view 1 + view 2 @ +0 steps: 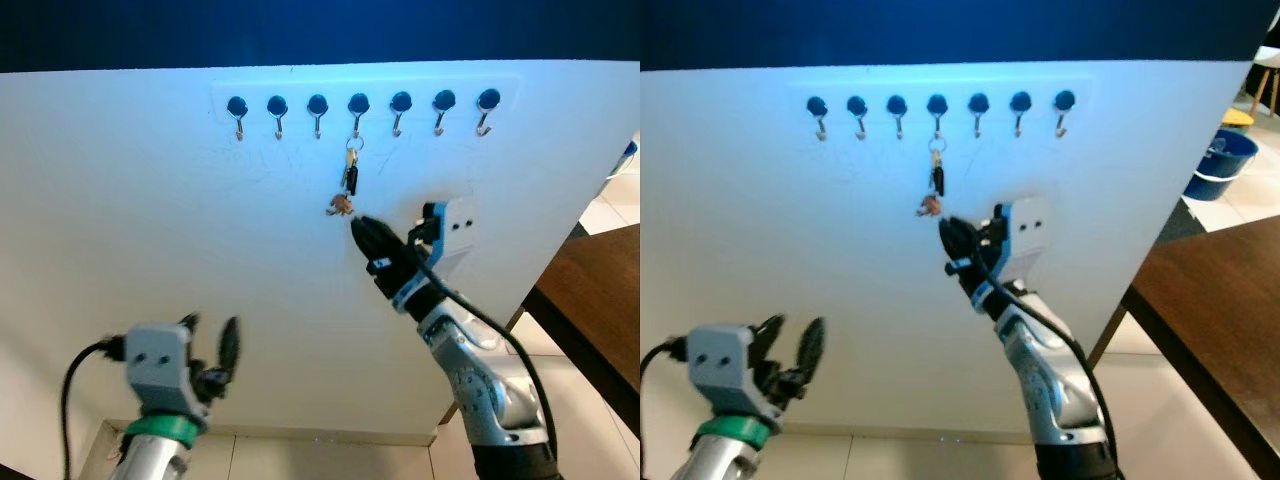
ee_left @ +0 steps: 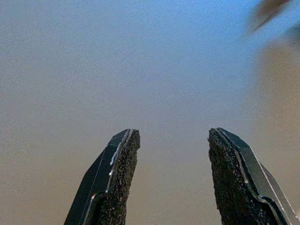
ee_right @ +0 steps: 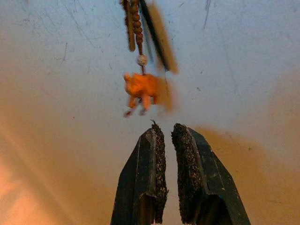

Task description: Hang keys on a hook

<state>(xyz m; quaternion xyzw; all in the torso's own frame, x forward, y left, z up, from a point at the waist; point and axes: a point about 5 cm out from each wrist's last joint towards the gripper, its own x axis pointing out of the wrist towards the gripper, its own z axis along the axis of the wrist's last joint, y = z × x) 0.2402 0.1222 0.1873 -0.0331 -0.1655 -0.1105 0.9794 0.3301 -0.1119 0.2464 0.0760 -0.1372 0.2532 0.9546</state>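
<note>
1. Seven hooks sat in a row near the top of the white board; the keys hung from the fourth hook, the middle one, with a small orange charm dangling at the bottom of the bunch.
2. The right pincer was just below and beside that charm, apart from it, its fingers nearly pressed together and gripping nothing.
3. The left pincer was well below the fourth hook and off to the robot's left, its fingers spread and empty.
4. The hanging looked done, so the step in hand was probably the retreat.
5. To do it well, the right pincer should back straight away from the board rather than sweep up past the charm, since a brush could swing the ring off the fourth hook.
</note>
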